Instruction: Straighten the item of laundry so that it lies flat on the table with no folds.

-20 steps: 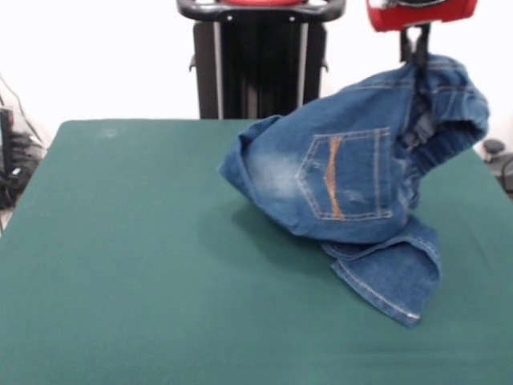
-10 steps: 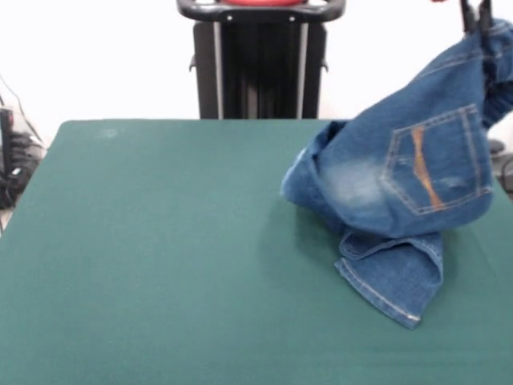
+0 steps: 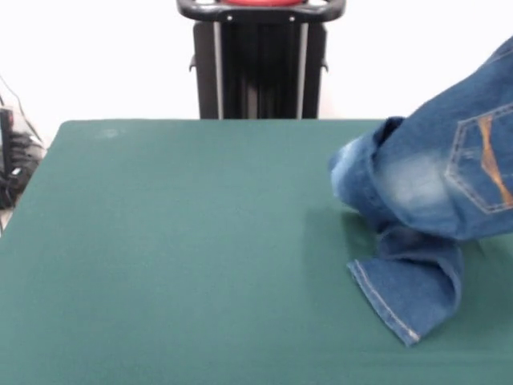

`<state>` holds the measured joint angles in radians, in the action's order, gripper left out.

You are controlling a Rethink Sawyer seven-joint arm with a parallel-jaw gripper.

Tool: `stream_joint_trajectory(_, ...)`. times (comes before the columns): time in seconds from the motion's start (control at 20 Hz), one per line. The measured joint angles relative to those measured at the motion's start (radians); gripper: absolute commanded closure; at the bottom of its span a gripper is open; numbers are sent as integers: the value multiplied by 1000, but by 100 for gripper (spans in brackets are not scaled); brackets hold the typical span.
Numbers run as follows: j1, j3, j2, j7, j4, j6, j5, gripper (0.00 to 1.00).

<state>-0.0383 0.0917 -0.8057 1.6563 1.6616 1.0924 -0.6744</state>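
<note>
The blue denim jeans hang at the right edge of the front view, lifted from above and running out of the picture to the upper right. A back pocket with orange stitching shows near the right edge. One hemmed leg end still rests folded on the green table. The gripper is out of the picture, beyond the right or top edge.
The robot's black pedestal stands behind the table's far edge at top centre. Dark cables and gear lie off the table's left side.
The jeans have been carried steadily to the right and upward, with the leg end dragging right on the table. The gripper and red arm have left the picture.
</note>
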Motion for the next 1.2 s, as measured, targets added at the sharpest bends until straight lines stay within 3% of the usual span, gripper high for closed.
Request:
stream_joint_trajectory(0.4, -2, 42, -55, 0, 116, -28, -221, 100)
stream_joint_trajectory(1.0, -19, 52, -101, 0, 196, -28, -321, 100)
stream_joint_trajectory(1.2, -33, 58, -103, 0, 231, -28, -403, 100)
